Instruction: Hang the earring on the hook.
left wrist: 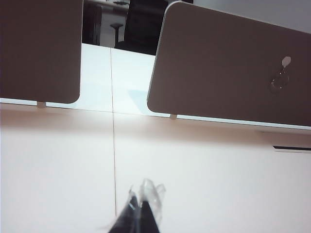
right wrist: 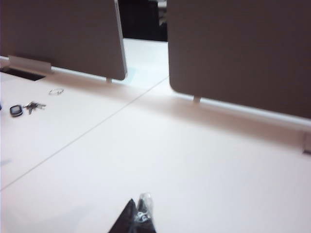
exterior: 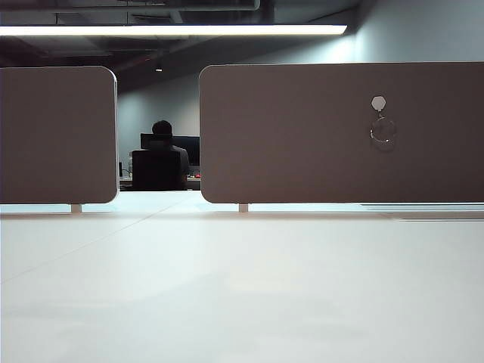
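Observation:
The hook [exterior: 379,102] is a small pale hexagonal pad high on the right brown panel [exterior: 302,136]. Just below it the earring [exterior: 383,131], a thin silvery hoop, hangs against the panel. The left wrist view shows the same hook [left wrist: 286,61] and earring [left wrist: 280,82] far off on the panel. My left gripper [left wrist: 141,196] is shut over the white table, well short of the panel, with clear film on its tips, most likely held. My right gripper [right wrist: 138,208] is shut too, well above the table. Neither gripper appears in the exterior view.
A second brown panel [exterior: 57,136] stands at the left, and a seated person [exterior: 161,155] shows through the gap. Keys with a dark fob [right wrist: 22,108] and a small wire ring [right wrist: 56,91] lie on the table [right wrist: 194,160]. A dark slot [left wrist: 291,147] runs under the right panel.

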### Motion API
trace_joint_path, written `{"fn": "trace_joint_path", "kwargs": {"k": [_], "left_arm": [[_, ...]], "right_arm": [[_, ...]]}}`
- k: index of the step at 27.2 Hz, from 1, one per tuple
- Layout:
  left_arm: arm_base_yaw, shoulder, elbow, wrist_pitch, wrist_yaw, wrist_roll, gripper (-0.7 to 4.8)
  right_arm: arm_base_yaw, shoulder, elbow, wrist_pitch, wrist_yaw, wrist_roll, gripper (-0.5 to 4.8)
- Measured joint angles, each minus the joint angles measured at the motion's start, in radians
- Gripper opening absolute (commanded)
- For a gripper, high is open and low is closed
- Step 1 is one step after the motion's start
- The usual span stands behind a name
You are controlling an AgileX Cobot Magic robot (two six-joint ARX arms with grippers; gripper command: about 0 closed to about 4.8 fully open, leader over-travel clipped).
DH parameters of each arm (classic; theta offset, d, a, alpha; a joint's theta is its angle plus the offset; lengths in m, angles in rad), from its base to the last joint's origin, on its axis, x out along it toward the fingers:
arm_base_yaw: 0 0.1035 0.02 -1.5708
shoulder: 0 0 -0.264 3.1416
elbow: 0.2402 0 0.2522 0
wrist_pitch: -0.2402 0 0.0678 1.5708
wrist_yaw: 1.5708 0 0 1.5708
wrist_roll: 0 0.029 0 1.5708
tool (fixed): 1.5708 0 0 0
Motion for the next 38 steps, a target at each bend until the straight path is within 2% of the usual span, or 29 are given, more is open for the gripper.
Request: {"fn": "trace_joint_path", "kwargs": {"k": [4, 9, 16, 19, 22, 24, 27, 30, 32, 34, 36, 38], "left_arm": [[0.0, 0.0, -0.13, 0.12, 0.0, -0.003, -0.06], [0.0, 0.001, -0.283, 0.218, -0.003, -0.003, -0.06], [0.0, 0.001, -0.349, 0.293, -0.003, -0.003, -0.06], [0.0, 0.001, -0.37, 0.293, -0.002, -0.003, -0.06], [0.0, 0.001, -0.412, 0.293, 0.068, -0.025, -0.06], [0.0, 0.001, -0.435, 0.293, 0.069, -0.029, -0.06], [0.0, 0.001, -0.463, 0.291, 0.02, -0.029, -0.06], [0.0, 0.001, -0.472, 0.293, -0.061, -0.028, -0.06], [0.002, 0.001, -0.471, 0.335, -0.097, -0.002, -0.06], [0.002, 0.001, -0.471, 0.376, -0.089, 0.016, -0.06], [0.002, 0.001, -0.471, 0.393, -0.019, 0.012, -0.06], [0.001, 0.001, -0.471, 0.394, 0.053, -0.003, 0.03]], "right_arm": [[0.0, -0.035, -0.16, 0.114, -0.063, 0.029, -0.07], [0.0, -0.03, -0.359, 0.283, -0.068, 0.08, -0.07], [0.0, -0.028, -0.535, 0.441, -0.064, 0.101, -0.07], [0.0, -0.028, -0.573, 0.465, -0.053, 0.103, -0.07], [0.0, -0.028, -0.574, 0.455, -0.048, 0.104, -0.06], [0.0, -0.028, -0.574, 0.451, -0.048, 0.104, -0.06], [0.0, -0.028, -0.574, 0.451, -0.02, 0.104, -0.06], [-0.008, -0.028, -0.574, 0.473, 0.105, 0.104, -0.06], [-0.063, -0.026, -0.574, 0.519, 0.135, 0.104, -0.06], [-0.151, -0.008, -0.574, 0.554, 0.113, 0.104, -0.06], [-0.256, 0.016, -0.574, 0.616, 0.057, 0.117, -0.06], [-0.32, 0.014, -0.574, 0.672, 0.034, 0.147, -0.05]]}}
